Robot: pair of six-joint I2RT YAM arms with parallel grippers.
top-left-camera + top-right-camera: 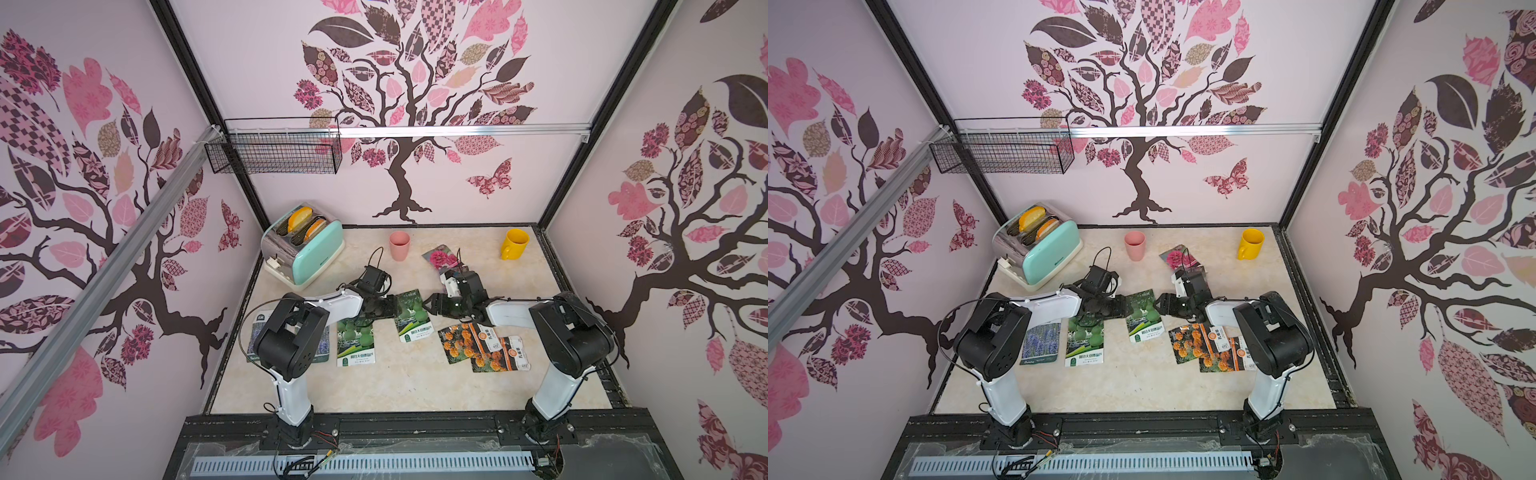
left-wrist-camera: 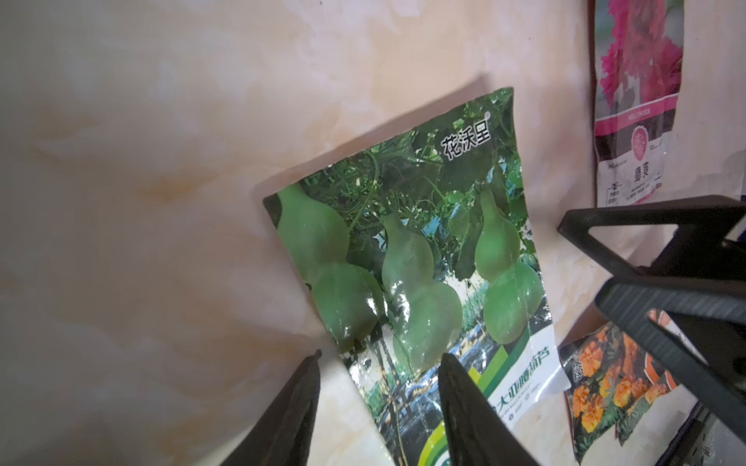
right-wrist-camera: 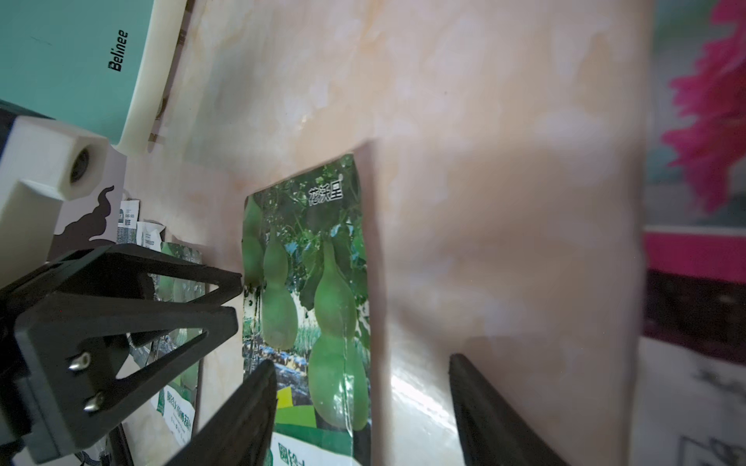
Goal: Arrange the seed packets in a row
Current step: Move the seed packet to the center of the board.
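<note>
Nearest the arm bases, a loose row lies on the surface [image 1: 374, 386]. The lavender packet [image 1: 1040, 344] is partly under the left arm. The first gourd packet [image 1: 356, 345] is just beside it. Past a gap, two marigold packets [image 1: 465, 343] overlap each other near the right arm.

Slightly farther back, the second gourd packet [image 1: 412, 316] lies tilted, out of the row, between the two arms. The left fingers [image 2: 462, 407] are at one long edge, spread apart and released, with one tip over the packet and one over bare surface. The right fingers [image 3: 476, 403] are at the opposite edge, spread wider and also released, again one over the packet and one over bare surface. Neither pair holds anything.

Farther back, two magenta flower packets lie together, well apart from the row and partly hidden behind the right wrist.

At the back edge are a pink cup [image 1: 400, 246], a yellow mug [image 1: 514, 244] and a mint toaster [image 1: 307, 249] with slices in its slots at the left corner. A wire basket [image 1: 274, 149] hangs on the wall above.
</note>
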